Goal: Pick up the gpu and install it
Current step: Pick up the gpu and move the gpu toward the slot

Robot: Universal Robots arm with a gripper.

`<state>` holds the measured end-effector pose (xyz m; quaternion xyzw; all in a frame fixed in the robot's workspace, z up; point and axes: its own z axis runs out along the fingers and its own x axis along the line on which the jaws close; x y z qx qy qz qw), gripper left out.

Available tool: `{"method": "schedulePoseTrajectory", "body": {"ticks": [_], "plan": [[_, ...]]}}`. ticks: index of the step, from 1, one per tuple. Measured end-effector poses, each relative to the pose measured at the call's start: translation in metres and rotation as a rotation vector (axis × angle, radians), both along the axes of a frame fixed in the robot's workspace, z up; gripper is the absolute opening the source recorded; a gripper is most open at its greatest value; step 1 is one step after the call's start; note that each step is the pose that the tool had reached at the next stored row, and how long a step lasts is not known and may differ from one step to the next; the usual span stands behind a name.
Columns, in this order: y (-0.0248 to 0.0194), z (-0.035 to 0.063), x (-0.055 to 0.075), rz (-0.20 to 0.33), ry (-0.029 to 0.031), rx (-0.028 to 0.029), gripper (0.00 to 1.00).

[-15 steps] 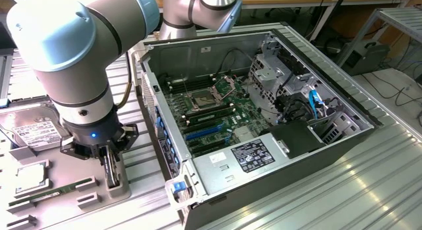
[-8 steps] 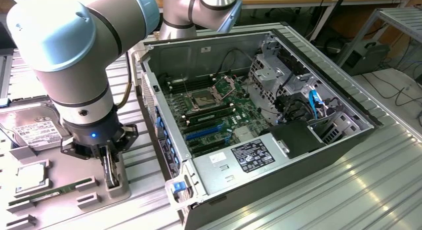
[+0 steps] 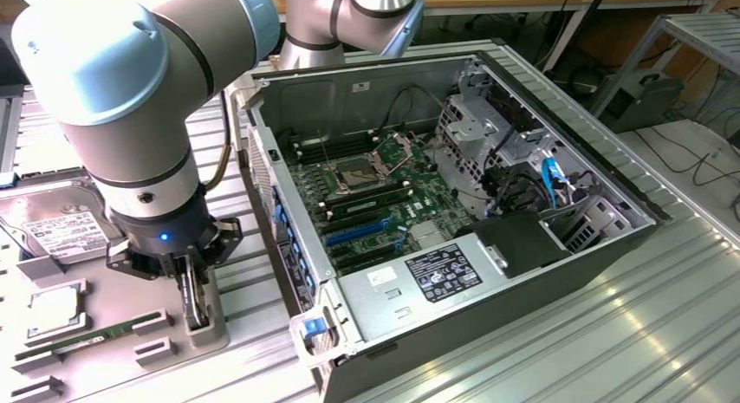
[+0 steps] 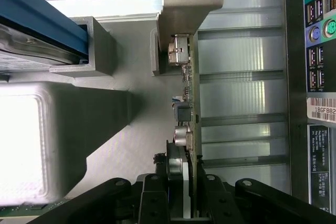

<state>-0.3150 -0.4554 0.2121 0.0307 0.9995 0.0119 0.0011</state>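
Gripper jaws closed on gpu, which stands on edge in grey holder on tray. Open PC case beside it on ribbed metal table. Cables on floor behind.

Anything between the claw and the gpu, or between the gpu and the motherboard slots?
Nothing visible between the claw and the gpu: it is down over the card. The PC case's rear wall stands between the holder and the blue slots.
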Motion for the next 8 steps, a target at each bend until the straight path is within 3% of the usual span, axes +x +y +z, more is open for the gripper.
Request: {"method": "schedulePoseTrajectory", "body": {"ticks": [8], "plan": [[0.0000,0.0000,0.0000,0.000,0.0000,0.0000,0.29]]}}
